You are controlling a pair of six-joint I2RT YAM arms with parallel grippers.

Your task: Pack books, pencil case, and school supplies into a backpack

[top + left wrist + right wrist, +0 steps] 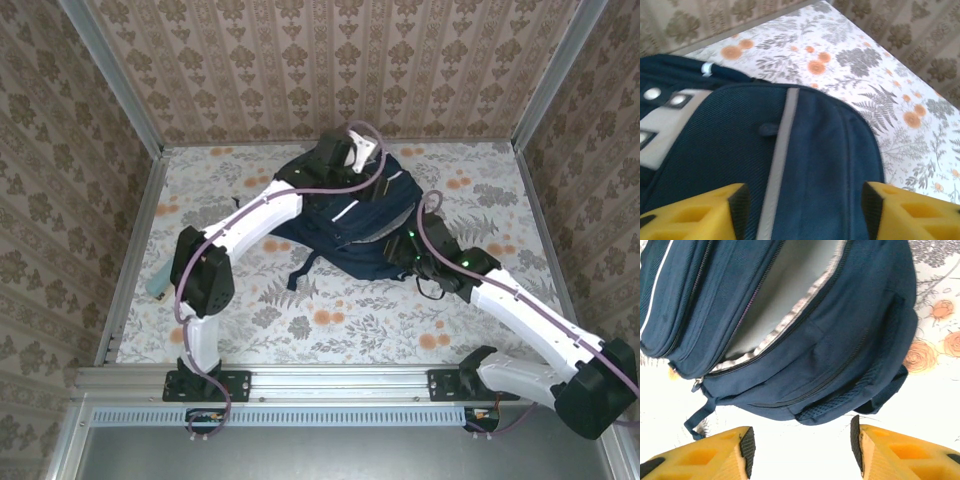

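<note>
The backpack (350,240) is laid flat on the far middle of the tabletop (340,330), with its top turned towards the right arm. This placement seems chosen so that the main compartment (782,297) can be reached from the near right. In the right wrist view its zip is parted and pale grey lining is exposed. Whether anything already lies inside cannot be told.

The left pincer (804,202) is poised over the far end of the backpack. Its yellow fingers (700,217) are spread apart and nothing is clamped between them. Navy fabric and a grey stripe are seen just below. It is judged to be placed there so that the bag can be steadied or its flap lifted.

The right pincer (802,440) is likewise released, its jaws wide with bare tabletop between them. It is held just short of the bag's near right edge and faces the open zip, a stance suited to widening the mouth or turning away for an item.

The pencil case (160,287) is left at the left edge of the tabletop, well apart from the backpack and partly hidden behind the left arm's elbow, so it is not yet packed.

The tabletop is covered in a white print of grey ferns and orange flowers. Beige patterned wallpaper (330,60) is hung on three sides, aluminium posts (112,75) are set at the corners, and a metal rail (340,380) is fixed along the near edge
</note>
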